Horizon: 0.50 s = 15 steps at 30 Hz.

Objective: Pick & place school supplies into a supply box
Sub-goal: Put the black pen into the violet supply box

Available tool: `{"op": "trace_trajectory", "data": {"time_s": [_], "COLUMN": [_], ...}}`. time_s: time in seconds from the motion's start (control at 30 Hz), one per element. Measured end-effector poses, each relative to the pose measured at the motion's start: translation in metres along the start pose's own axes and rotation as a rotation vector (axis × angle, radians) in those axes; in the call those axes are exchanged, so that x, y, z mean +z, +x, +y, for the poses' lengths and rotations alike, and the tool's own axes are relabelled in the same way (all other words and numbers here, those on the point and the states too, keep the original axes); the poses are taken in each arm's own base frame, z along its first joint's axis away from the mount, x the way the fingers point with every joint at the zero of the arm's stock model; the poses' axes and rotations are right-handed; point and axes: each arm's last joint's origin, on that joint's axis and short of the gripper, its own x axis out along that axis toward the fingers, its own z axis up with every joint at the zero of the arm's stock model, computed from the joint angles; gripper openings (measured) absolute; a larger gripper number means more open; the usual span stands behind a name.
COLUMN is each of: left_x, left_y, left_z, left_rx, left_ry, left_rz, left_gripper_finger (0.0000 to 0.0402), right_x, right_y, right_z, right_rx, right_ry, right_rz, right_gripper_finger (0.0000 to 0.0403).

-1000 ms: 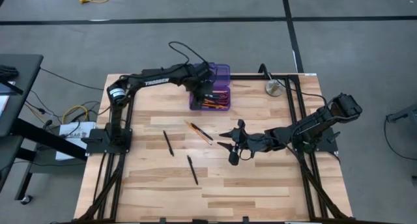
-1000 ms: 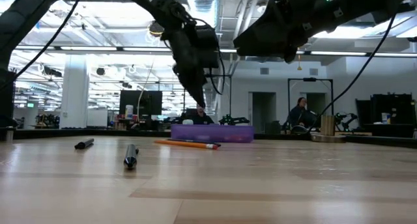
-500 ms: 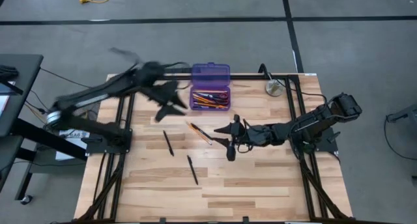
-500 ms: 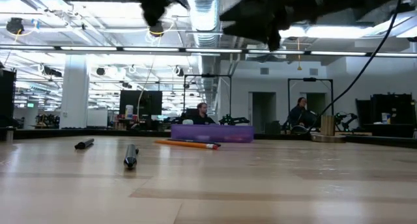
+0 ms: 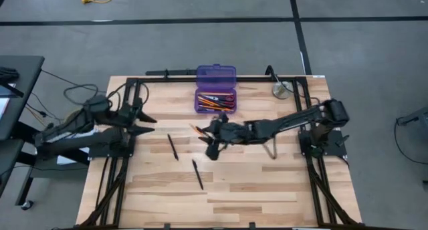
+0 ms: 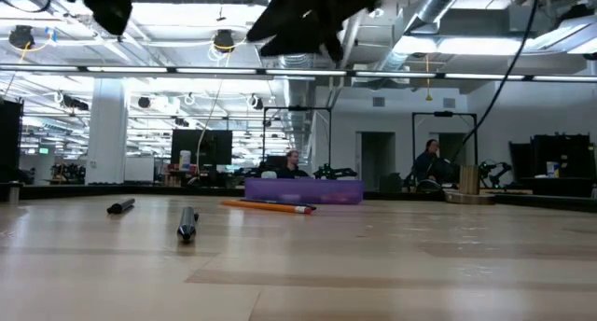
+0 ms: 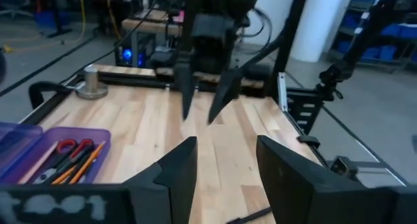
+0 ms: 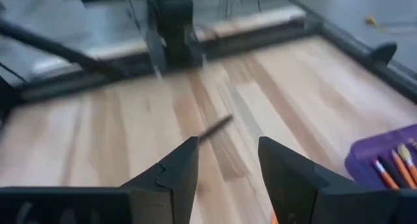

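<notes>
The purple supply box (image 5: pixel 215 89) lies open at the table's far middle with orange pencils (image 8: pixel 391 168), black pens and red-handled scissors (image 7: pixel 71 148) inside. An orange pencil (image 6: pixel 266 206) and a black pen beside it lie on the wood just near of the box. Two more black pens (image 5: pixel 172 147) (image 5: pixel 197 174) lie on the table nearer the front. My right gripper (image 5: pixel 206 142) hovers open above the pencil, holding nothing. My left gripper (image 5: pixel 152 126) is open over the table's left edge, roughly level, pointing toward the right.
A round metal disc (image 5: pixel 281 90) sits at the far right, close to the black frame rails (image 5: pixel 304 116) that run along both sides. Bare wood stretches across the near half of the table. People sit in the room behind the table.
My left gripper has drawn back from above the supply box toward the table's left edge, rising and tipping from pointing down to about level. My right gripper has reached toward the table's left and slightly up, arriving over the orange pencil. Neither gripper's opening has changed.
</notes>
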Motion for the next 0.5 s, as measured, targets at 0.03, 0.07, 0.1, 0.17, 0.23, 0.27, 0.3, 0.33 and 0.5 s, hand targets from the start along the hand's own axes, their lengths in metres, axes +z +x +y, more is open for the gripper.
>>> {"op": "trace_trajectory", "data": {"time_s": [0.03, 0.07, 0.1, 0.17, 0.23, 0.27, 0.3, 0.33, 0.5], "left_x": [-0.003, -0.004, -0.005, -0.008, -0.011, -0.012, -0.013, -0.015, -0.013], "left_y": [-0.003, -0.005, -0.008, -0.01, -0.01, -0.008, -0.007, -0.004, 0.013], "left_z": [-0.002, -0.003, -0.004, -0.005, -0.004, -0.003, -0.002, -0.001, 0.006], "left_rx": [-0.011, -0.023, -0.029, -0.033, -0.013, -0.001, 0.008, 0.012, -0.029], "left_ry": [0.003, 0.009, 0.012, 0.007, -0.011, -0.022, -0.021, -0.021, 0.027], "left_rz": [-0.003, -0.013, -0.019, 0.001, 0.029, 0.049, 0.07, 0.094, 0.183], "left_gripper_finger": [0.0146, 0.0146, 0.0146, 0.0146, 0.0146, 0.0146, 0.0146, 0.0146, 0.0146], "right_x": [-0.002, -0.003, -0.003, -0.005, -0.01, -0.013, -0.013, -0.013, -0.022], "right_y": [0.005, 0.009, 0.012, 0.016, 0.019, 0.018, 0.017, 0.017, 0.011], "right_z": [0.001, 0.003, 0.005, 0.01, 0.012, 0.012, 0.013, 0.013, 0.015], "right_rx": [-0.015, -0.022, -0.022, -0.023, -0.029, -0.035, -0.035, -0.037, -0.058], "right_ry": [-0.013, -0.024, -0.028, -0.031, -0.022, -0.012, 0.002, 0.014, -0.007], "right_rz": [0.034, 0.057, 0.068, 0.09, 0.133, 0.153, 0.16, 0.166, 0.26], "right_gripper_finger": [0.0154, 0.0154, 0.0154, 0.0154, 0.0154, 0.0154, 0.0154, 0.0154, 0.0154]}}
